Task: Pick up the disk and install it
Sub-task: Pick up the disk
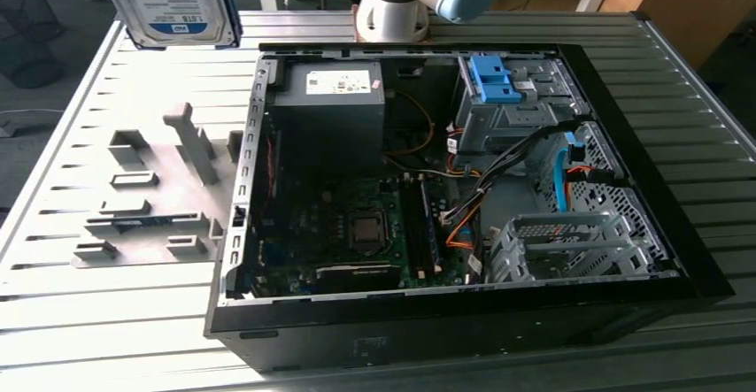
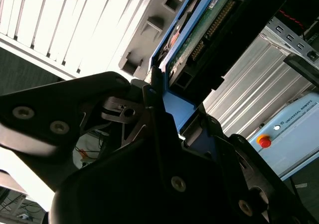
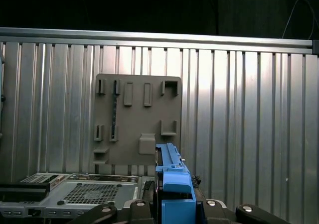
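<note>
1. The tool (image 3: 174, 206) pinches the disk (image 1: 177, 3) by its blue frame, with the long axis hanging toward the table (image 1: 119, 321).
2. The open computer case (image 1: 473, 330) lies to the exterior view's right, nearer and lower.

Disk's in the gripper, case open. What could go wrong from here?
1. The gripper clamps the disk by one end of its blue carrier frame, with the drive standing out beyond the grip; it might tilt or slip.
2. Loose cables cross the open case beside the metal drive cage; the disk might snag them going in.
3. A bare blue bracket sits over the upper bay and might block the way.
</note>
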Robot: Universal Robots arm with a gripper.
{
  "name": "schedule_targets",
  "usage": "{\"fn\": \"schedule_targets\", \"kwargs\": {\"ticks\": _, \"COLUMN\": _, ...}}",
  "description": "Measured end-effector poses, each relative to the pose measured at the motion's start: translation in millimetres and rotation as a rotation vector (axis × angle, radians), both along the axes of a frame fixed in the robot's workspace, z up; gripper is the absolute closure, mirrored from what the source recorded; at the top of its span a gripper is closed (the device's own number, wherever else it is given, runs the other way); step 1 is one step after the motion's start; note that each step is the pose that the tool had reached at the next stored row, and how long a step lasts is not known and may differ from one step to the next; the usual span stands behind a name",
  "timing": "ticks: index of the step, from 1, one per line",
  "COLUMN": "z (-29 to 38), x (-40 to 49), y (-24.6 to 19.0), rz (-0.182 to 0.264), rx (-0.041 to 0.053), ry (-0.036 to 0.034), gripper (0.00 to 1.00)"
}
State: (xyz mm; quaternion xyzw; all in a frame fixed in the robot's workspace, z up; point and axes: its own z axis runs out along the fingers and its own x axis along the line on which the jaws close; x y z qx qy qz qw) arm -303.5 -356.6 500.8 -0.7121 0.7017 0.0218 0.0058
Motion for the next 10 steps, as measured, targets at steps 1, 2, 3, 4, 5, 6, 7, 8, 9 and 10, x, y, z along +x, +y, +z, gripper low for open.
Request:
{"fn": "schedule_targets", "kwargs": {"ticks": 1, "z": 0.0, "x": 0.2, "y": 0.0, "rz": 0.0, "rx": 0.0, "ry": 0.0001, "gripper": 0.63}}
{"fn": "schedule_targets", "kwargs": {"ticks": 2, "z": 0.0, "x": 0.4, "y": 0.0, "rz": 0.0, "rx": 0.0, "ry": 0.0001, "gripper": 0.63}}
{"fn": "schedule_targets", "kwargs": {"ticks": 3, "z": 0.0, "x": 0.6, "y": 0.0, "rz": 0.0, "rx": 0.0, "ry": 0.0, "gripper": 0.63}}
{"fn": "schedule_targets", "kwargs": {"ticks": 4, "z": 0.0, "x": 0.8, "y": 0.0, "rz": 0.0, "rx": 0.0, "ry": 0.0, "gripper": 0.63}}
{"fn": "schedule_targets", "kwargs": {"ticks": 5, "z": 0.0, "x": 1.1, "y": 0.0, "rz": 0.0, "rx": 0.0, "ry": 0.0, "gripper": 0.63}}
{"fn": "schedule_targets", "kwargs": {"ticks": 6, "z": 0.0, "x": 1.4, "y": 0.0, "rz": 0.0, "rx": 0.0, "ry": 0.0, "gripper": 0.63}}
{"fn": "schedule_targets", "kwargs": {"ticks": 7, "z": 0.0, "x": 1.9, "y": 0.0, "rz": 0.0, "rx": -0.0001, "ry": 0.0001, "gripper": 0.63}}
{"fn": "schedule_targets", "kwargs": {"ticks": 8, "z": 0.0, "x": 2.4, "y": 0.0, "rz": 0.0, "rx": -0.0001, "ry": 0.0001, "gripper": 0.63}}
{"fn": "schedule_targets", "kwargs": {"ticks": 9, "z": 0.0, "x": 3.0, "y": 0.0, "rz": 0.0, "rx": 0.0, "ry": 0.0001, "gripper": 0.63}}
{"fn": "schedule_targets", "kwargs": {"ticks": 10, "z": 0.0, "x": 3.8, "y": 0.0, "rz": 0.0, "rx": 0.0, "ry": 0.0001, "gripper": 0.63}}
